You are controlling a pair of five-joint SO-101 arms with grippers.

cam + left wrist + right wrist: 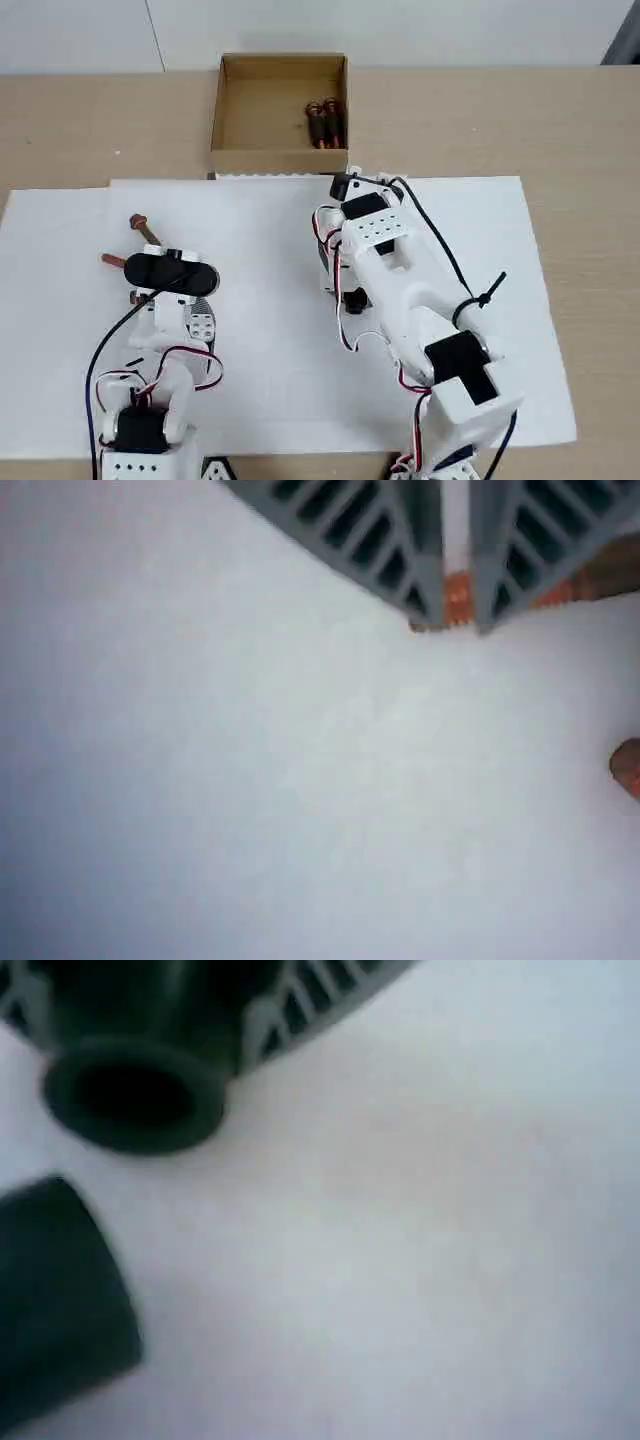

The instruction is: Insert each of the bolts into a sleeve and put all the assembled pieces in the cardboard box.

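Down and left of the cardboard box (260,160), the left gripper (457,625) is nearly shut over a bolt (457,595), holding nothing. The high view shows two loose bolts (138,222) near it. Below the box, the right gripper (330,270) holds a sleeve (130,1095), with another sleeve (60,1300) lying beside it.

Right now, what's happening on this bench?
Mid-assembly. The left end effector is over a bolt lying on the white paper, with another bolt loose nearby. The right end effector appears to hold a black sleeve close to the paper, with a second sleeve lying beside it. Two assembled pieces already sit in the cardboard box.
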